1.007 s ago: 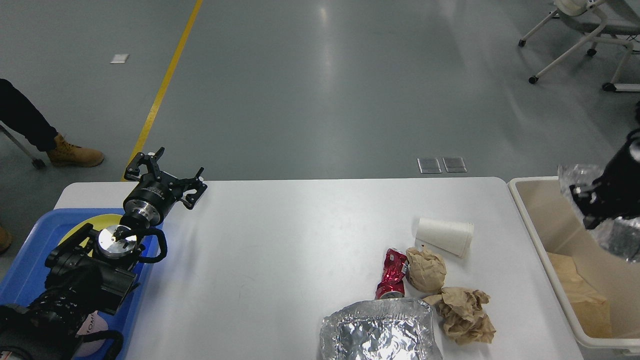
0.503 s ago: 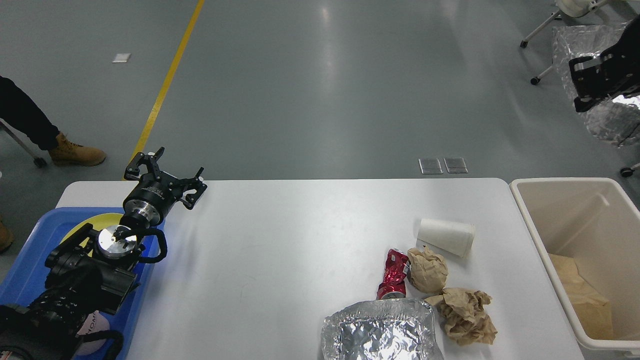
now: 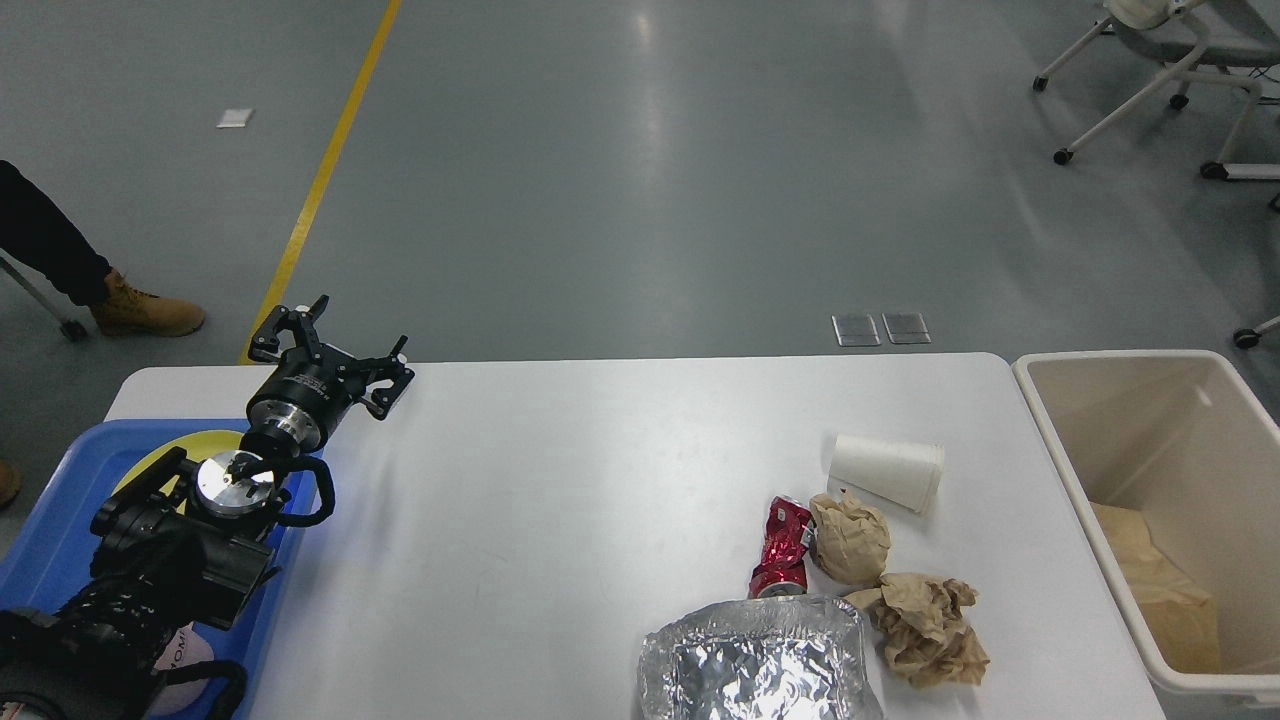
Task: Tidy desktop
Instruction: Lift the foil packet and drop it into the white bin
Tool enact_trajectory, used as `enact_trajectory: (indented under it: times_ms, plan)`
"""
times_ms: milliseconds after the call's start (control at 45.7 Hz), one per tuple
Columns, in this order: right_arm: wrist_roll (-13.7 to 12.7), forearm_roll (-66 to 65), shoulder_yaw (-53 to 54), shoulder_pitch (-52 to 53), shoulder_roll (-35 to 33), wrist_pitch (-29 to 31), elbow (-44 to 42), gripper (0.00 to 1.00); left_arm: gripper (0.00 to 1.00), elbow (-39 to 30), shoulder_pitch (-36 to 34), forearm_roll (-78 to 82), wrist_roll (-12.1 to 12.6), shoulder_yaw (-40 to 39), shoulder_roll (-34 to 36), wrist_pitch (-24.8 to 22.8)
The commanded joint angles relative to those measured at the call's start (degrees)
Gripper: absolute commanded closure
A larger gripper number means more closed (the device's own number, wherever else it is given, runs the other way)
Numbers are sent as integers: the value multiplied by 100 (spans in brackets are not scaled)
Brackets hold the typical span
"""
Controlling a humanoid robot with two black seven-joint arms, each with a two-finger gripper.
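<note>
The white desktop (image 3: 560, 500) fills the lower half of the head view. On its right part lie a tipped white paper cup (image 3: 888, 472), a crushed red can (image 3: 782, 548), two brown paper balls (image 3: 850, 538) (image 3: 928, 628) and a crumpled foil tray (image 3: 758, 665) at the front edge. My left gripper (image 3: 330, 352) hovers open over the table's back left corner, holding nothing. My right gripper is out of view.
A blue tray (image 3: 45, 560) with a yellow plate (image 3: 150, 462) sits at the left under my left arm. A beige bin (image 3: 1160, 500) holding brown paper stands off the table's right end. A person's boot (image 3: 150, 312) and wheeled chair legs (image 3: 1150, 90) are on the floor beyond.
My right gripper, which held a piece of crumpled clear plastic above the bin and then rose up and away, has left the view together with the plastic. The left arm has not moved.
</note>
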Motion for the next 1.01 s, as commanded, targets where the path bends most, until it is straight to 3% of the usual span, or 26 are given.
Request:
enact_trajectory:
  times_ms: [0,153,306,547,985]
  plan:
    - [-1,12,38,-1417,64,-1065,-329,100,4,1,0,0,0,0,0,0]
    - [8,21,152,-2551,353,-2613,-356,100,4,1,0,0,0,0,0,0]
    - [-1,47,354,-3711,722,-3405,-618,100,4,1,0,0,0,0,0,0]
    - [8,56,925,-5109,1355,-3564,-1753,100,4,1,0,0,0,0,0,0]
    - [8,73,1119,-5559,1821,-3933,-2034,100,4,1,0,0,0,0,0,0]
